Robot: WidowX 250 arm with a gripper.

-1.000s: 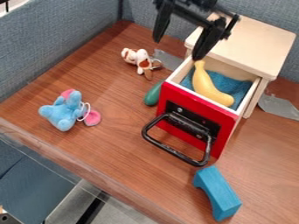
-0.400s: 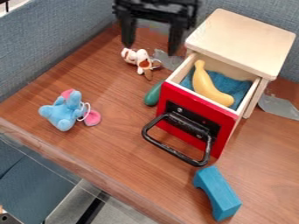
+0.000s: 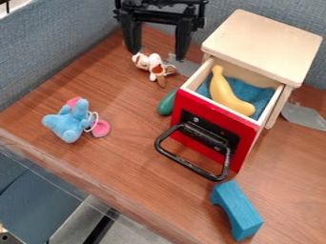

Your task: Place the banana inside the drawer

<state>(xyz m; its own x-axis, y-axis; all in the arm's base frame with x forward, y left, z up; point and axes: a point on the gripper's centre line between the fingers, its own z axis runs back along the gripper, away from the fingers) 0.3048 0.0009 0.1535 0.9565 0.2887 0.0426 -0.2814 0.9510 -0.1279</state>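
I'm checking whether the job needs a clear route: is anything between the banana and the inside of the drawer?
Nothing visible: the banana already lies in the open drawer.

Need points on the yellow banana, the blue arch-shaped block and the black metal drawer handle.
Yellow banana (image 3: 225, 94): camera view, mid-body.
Blue arch-shaped block (image 3: 240, 211): camera view, upper face.
Black metal drawer handle (image 3: 188, 165): camera view, front bar.

At 12 o'clock, the top edge cuts off the arm (image 3: 162, 6). The drawer (image 3: 183, 106) hides part of the green object (image 3: 166, 104) at its 10 o'clock.
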